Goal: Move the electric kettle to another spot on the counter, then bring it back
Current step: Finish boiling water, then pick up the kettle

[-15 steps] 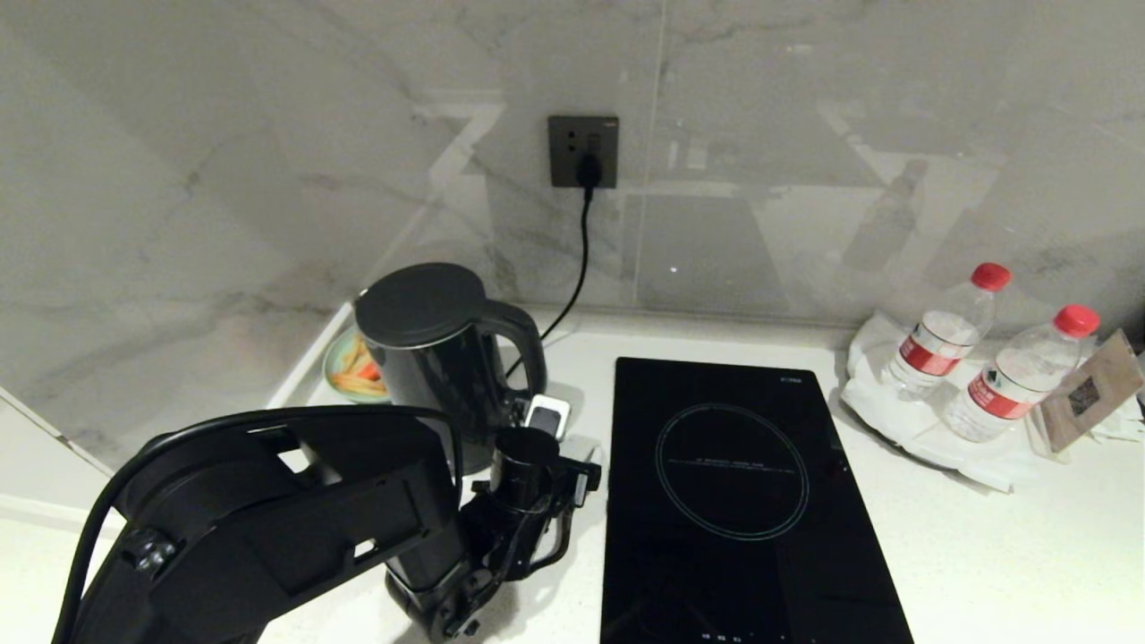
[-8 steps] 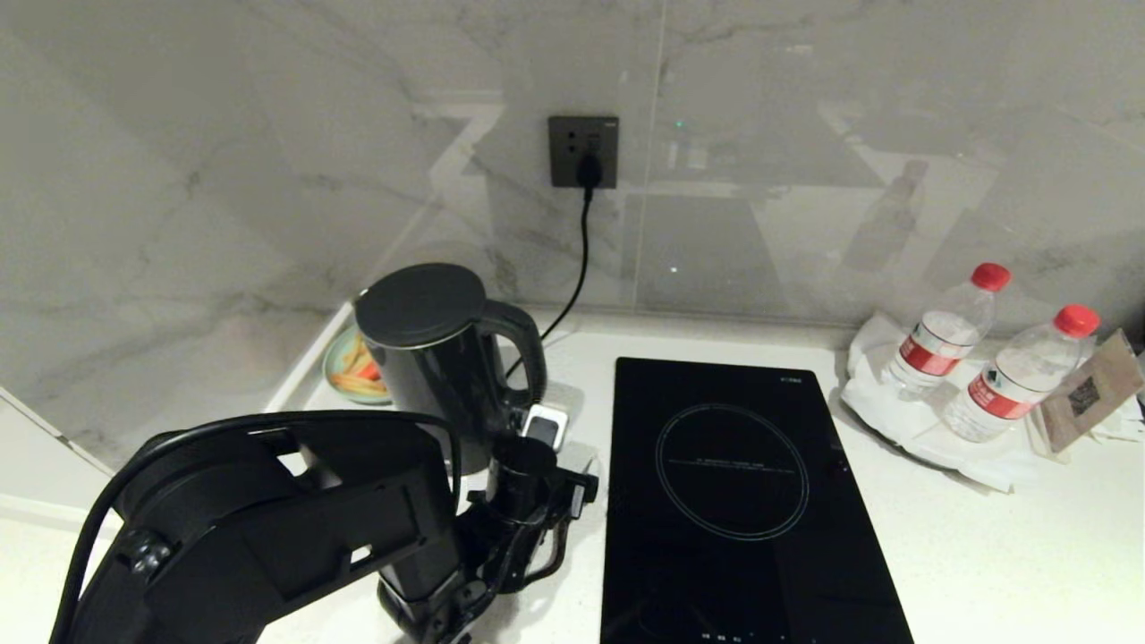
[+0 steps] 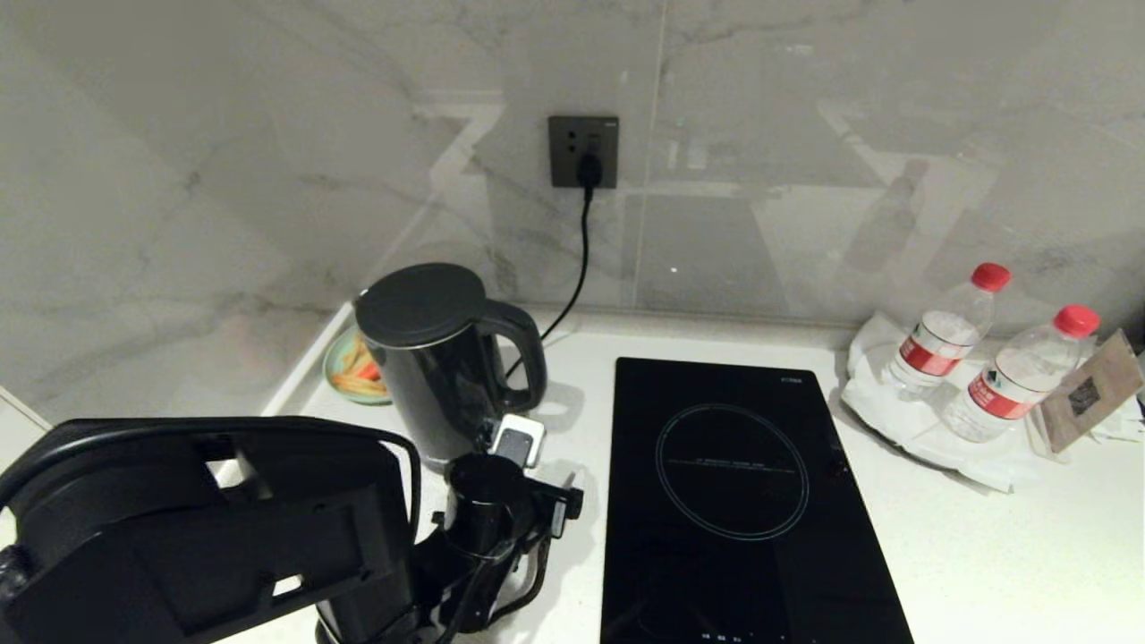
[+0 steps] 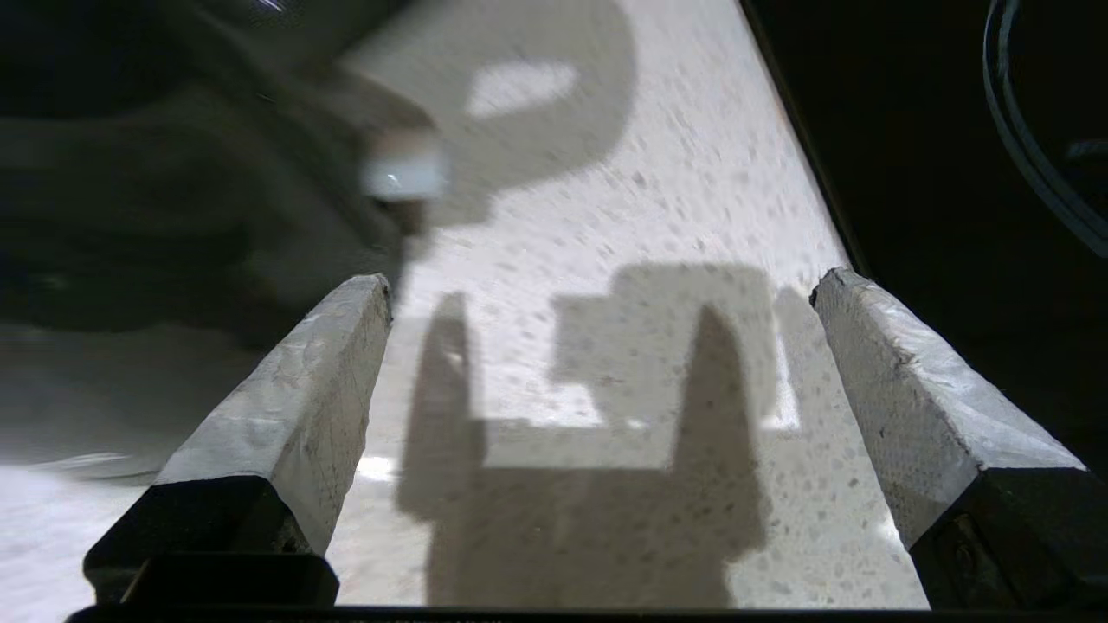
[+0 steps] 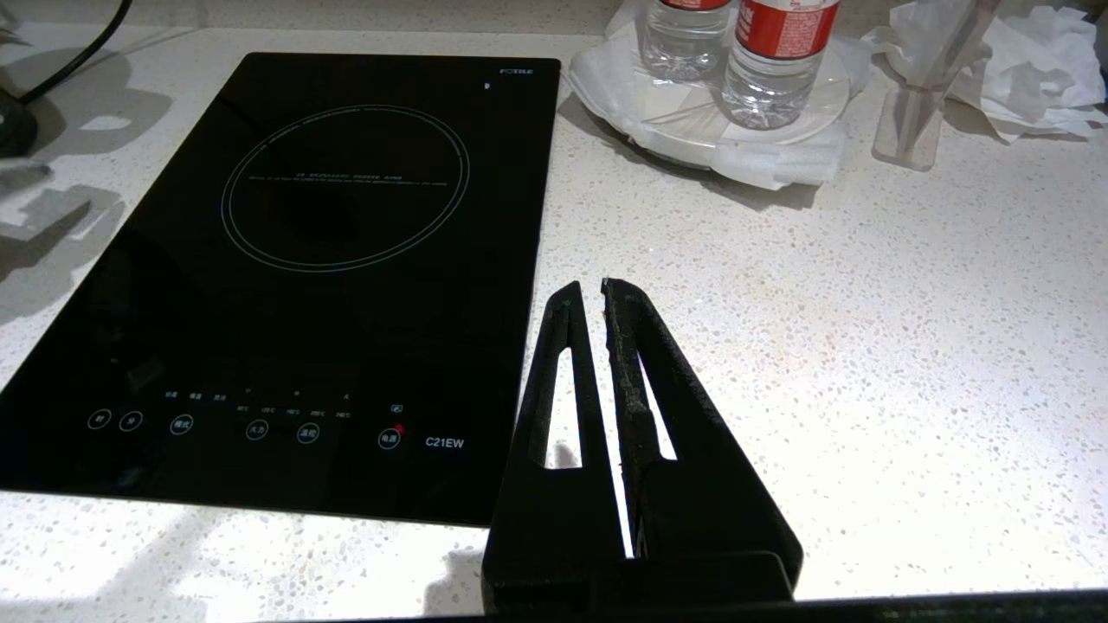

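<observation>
On the induction hob [image 5: 286, 260] you can read the model mark "C21EW" printed in white at its near edge, just beside the row of round touch-control symbols, whose small captions are too fine for you to make out. At the hob's far corner you can see a short brand word that looks like "FOTILE", and a line of tiny print runs across the middle of the cooking ring, unreadable. The red labels on the two water bottles [image 3: 984, 367] carry white print that you cannot read in any view.
</observation>
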Motion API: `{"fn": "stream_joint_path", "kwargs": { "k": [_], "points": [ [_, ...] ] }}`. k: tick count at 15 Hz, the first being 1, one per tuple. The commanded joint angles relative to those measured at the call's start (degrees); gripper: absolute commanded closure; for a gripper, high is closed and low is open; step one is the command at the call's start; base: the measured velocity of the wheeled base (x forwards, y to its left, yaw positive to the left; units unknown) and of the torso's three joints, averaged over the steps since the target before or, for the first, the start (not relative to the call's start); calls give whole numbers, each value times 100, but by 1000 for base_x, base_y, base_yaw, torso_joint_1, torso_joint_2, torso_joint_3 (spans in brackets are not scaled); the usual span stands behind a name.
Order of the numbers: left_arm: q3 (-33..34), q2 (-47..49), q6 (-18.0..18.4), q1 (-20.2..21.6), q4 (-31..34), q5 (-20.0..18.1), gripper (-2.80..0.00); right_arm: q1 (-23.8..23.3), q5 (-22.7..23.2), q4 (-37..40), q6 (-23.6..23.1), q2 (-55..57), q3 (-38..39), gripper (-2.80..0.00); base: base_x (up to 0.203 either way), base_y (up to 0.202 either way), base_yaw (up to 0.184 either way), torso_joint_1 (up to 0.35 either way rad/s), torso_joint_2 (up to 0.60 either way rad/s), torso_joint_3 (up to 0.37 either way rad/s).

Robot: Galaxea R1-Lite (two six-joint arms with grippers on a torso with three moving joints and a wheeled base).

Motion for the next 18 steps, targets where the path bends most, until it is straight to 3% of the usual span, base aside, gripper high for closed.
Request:
{"fn": "stream_joint_path", "kwargs": {
  "k": [1, 8, 18],
  "points": [
    [201, -670, -7, -21, -49, 57, -280, 0, 5, 2, -2, 0, 0, 0, 0, 0, 0, 0, 0, 0],
    [160, -1498, 50, -81, 168, 94, -280, 0, 2, 2, -2, 0, 0, 0, 0, 0, 0, 0, 0, 0],
    [-775, -1504, 50, -171, 1013, 77, -280, 0, 7, 2, -2, 0, 0, 0, 0, 0, 0, 0, 0, 0]
  ]
}}
